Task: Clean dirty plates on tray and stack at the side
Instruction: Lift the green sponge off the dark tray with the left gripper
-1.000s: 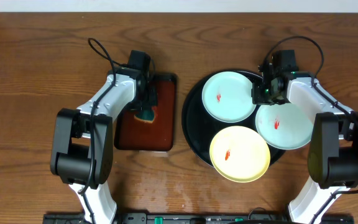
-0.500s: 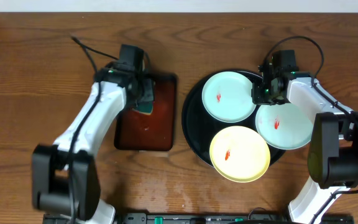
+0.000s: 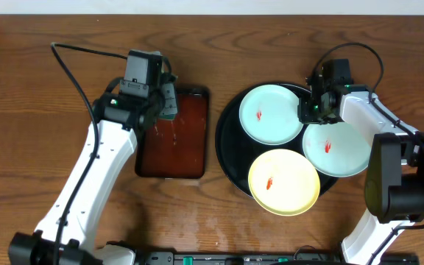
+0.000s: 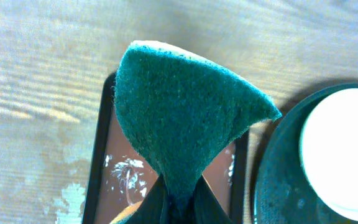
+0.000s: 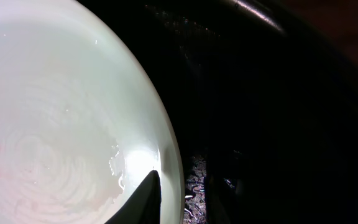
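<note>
Three plates lie on the round black tray (image 3: 227,158): a mint one (image 3: 271,112) at the back, a mint one (image 3: 337,149) at the right, and a yellow one (image 3: 283,182) in front. Each bears a small red smear. My right gripper (image 3: 309,110) sits low at the back plate's right rim. In the right wrist view one finger (image 5: 145,199) rests on the plate (image 5: 61,124), the other stands outside over the wet tray (image 5: 278,93), and the right gripper (image 5: 185,186) is slightly open. My left gripper (image 4: 180,208) is shut on a green sponge (image 4: 185,112), held above the table.
A rectangular reddish-brown tray (image 3: 174,143) with wet streaks lies left of the black tray, under the left gripper (image 3: 169,103). Bare wood-grain tabletop (image 3: 35,125) spreads to the far left and in front. Cables loop behind both arms.
The left arm has lifted the sponge off the reddish-brown tray and swung toward the back left. The right gripper's jaws have parted a little at the plate's rim; the plates stayed put.
</note>
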`<state>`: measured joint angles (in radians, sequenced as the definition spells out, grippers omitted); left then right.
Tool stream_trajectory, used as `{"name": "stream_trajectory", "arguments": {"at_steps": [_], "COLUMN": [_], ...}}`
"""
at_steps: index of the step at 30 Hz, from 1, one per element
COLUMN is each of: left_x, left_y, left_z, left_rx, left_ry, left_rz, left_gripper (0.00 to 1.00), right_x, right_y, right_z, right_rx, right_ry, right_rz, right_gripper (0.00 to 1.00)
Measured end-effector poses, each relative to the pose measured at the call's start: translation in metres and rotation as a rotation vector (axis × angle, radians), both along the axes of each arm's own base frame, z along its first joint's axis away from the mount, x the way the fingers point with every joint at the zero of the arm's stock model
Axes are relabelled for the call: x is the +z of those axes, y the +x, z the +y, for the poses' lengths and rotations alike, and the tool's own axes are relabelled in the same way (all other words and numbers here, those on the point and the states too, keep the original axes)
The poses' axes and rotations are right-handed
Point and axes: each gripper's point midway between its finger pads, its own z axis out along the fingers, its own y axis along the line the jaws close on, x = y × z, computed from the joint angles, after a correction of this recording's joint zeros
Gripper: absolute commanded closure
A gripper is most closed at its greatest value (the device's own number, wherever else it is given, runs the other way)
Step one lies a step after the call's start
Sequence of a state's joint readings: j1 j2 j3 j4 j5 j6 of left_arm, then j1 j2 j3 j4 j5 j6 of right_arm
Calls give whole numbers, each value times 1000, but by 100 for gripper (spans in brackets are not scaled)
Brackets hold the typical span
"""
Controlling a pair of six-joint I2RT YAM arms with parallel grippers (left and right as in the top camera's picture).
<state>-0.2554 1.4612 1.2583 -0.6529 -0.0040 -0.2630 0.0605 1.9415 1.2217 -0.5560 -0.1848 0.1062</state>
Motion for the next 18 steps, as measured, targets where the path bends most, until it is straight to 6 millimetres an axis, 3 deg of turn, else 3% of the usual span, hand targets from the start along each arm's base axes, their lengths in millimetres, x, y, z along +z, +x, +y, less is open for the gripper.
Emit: {"name": "stream_trajectory", "arguments": {"at_steps": [6, 12, 18], "left_x": [2, 2, 2], "left_y": [-1, 0, 0], "left_z": [-6, -3, -3], "left_rx": [-12, -3, -1], "left_ry": [13, 24, 27], "left_rz": [-13, -16, -17], "left_gripper": [93, 93, 93], "right_x": [0, 0, 0], "right_y": [0, 0, 0], "right_z": [0, 0, 0], "right_rx": [0, 0, -2], "right_ry": [0, 0, 4], "right_rz": [0, 0, 0], "right_gripper": [80, 99, 99]}}
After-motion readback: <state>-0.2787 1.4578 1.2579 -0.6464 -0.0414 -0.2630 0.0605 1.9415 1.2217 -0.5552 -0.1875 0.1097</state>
